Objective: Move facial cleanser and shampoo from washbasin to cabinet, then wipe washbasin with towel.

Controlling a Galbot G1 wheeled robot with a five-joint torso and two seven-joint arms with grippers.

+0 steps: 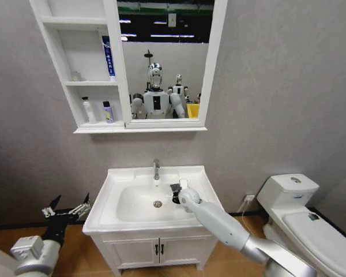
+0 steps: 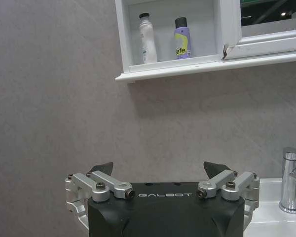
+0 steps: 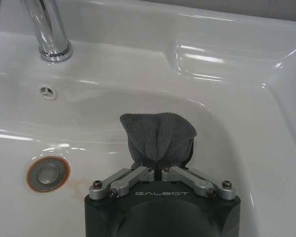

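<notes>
Fig.: wiping stage, right arm at work. Towel, lower centre of the right wrist frame, is pinched at its lower end by the right gripper, jaws narrow and closed on the cloth. Its free end bunches up against the inner slope of the washbasin bowl, between drain at lower left and the basin's side wall at right; tap stands at upper left.

Handling, by judgement: towel is light, soft and limp, w/ no stiffness of its own. It should fold and drag rather than slide flat, so hold it at a gathered fold, as here, w/ enough loose cloth ahead of the jaws to press on the glossy, likely slippery ceramic.

Looks: dark grey terry, looped pile, crumpled into two rounded lobes.

In the head frame the right arm reaches from lower right into the basin at centre. Left gripper, lower left, hangs beside the basin w/ jaws wide and empty. On the lowest shelf of the cabinet, upper left, stand a white bottle and a purple bottle, so the bottle move looks done.
</notes>
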